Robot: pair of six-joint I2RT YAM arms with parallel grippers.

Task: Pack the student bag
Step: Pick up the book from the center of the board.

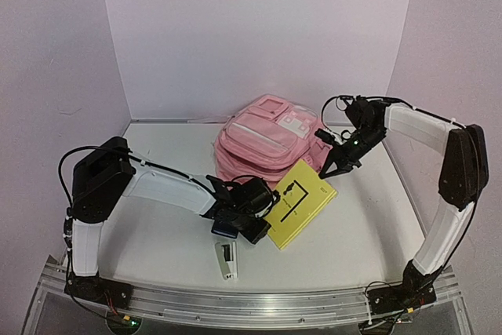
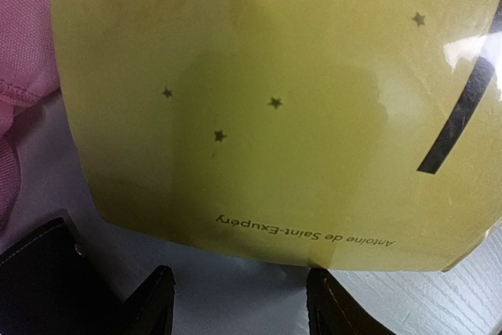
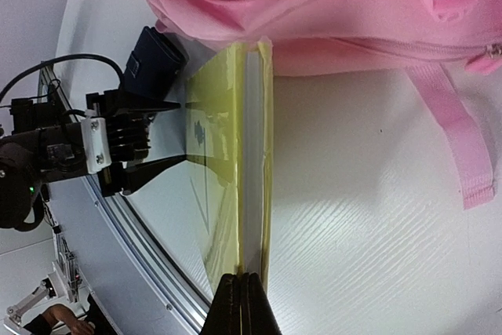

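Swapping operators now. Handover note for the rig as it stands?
Left pincer: open, facing the yellow book's edge, not gripping it.
Right pincer: shut, tips at the book's opposite edge; gripping it.
Student bag: at the back of the table; the book is tilted up just in front of it.
Done: nothing visibly packed.
Left: the book, a dark blue item and a small white item are all outside the bag.

You see a white table (image 1: 369, 217): pink backpack (image 1: 263, 139) at twelve o'clock, yellow book (image 1: 302, 205) at its five, small white item (image 1: 227, 259) at six.
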